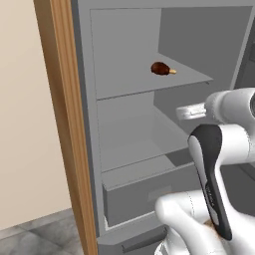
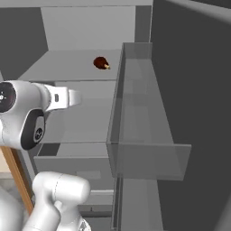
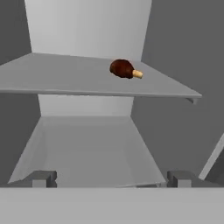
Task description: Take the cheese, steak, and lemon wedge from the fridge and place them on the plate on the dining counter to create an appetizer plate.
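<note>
The fridge (image 1: 124,35) stands open. The steak (image 1: 159,68), a dark reddish-brown lump, lies on the upper shelf (image 1: 144,82); it also shows in the right base view (image 2: 99,62) and the hand view (image 3: 121,68). A small yellow-orange bone end sticks out of its side. My gripper (image 3: 113,179) is open and holds nothing. It points into the fridge below that shelf, well short of the steak. The lemon wedge, the plate and the dining counter are out of view.
A wooden panel (image 1: 64,124) borders the fridge on the left. The lower shelf (image 3: 87,148) lies bare in front of the gripper, with a grey drawer (image 1: 144,194) beneath it. The open door's clear bin (image 2: 144,135) juts out on the right.
</note>
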### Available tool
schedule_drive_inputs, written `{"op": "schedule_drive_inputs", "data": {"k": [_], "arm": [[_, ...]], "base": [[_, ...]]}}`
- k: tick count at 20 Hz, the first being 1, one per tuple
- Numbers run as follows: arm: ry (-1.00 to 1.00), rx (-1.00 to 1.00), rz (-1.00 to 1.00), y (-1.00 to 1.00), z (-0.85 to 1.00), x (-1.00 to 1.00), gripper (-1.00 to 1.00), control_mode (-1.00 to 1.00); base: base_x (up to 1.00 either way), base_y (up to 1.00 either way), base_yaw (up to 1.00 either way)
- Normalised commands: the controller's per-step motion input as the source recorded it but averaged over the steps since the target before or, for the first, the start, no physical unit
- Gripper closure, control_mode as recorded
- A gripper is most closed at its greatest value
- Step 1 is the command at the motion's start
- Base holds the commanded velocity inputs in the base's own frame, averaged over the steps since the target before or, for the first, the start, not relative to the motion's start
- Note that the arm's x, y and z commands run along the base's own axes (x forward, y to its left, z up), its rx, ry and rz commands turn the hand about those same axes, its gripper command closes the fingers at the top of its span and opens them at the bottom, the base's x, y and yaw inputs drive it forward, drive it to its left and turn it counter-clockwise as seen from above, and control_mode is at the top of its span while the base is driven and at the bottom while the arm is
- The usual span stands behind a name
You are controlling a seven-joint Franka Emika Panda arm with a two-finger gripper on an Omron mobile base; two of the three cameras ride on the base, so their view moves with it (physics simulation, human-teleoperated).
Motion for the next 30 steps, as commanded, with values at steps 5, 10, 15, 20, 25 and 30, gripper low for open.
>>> {"op": "schedule_drive_inputs", "data": {"k": [5,10,15,20,25,30], "arm": [[-0.03,-0.03,0.00,0.00,0.45,0.00,-1.00,-1.00],[0.00,-0.01,0.00,0.00,0.55,-0.05,-1.00,-1.00],[0.10,0.00,0.00,0.00,0.16,0.11,-1.00,-1.00],[0.16,0.00,0.00,0.00,0.00,0.57,-1.00,-1.00],[0.01,0.00,0.00,-0.04,0.00,0.37,-1.00,-1.00],[0.03,0.00,0.00,-0.18,0.00,0.37,-1.00,-1.00]], "base": [[0.00,0.00,0.00],[0.00,0.00,0.00],[0.00,0.00,0.00],[0.00,0.00,0.00],[0.00,0.00,0.00],[0.00,0.00,0.00]]}}
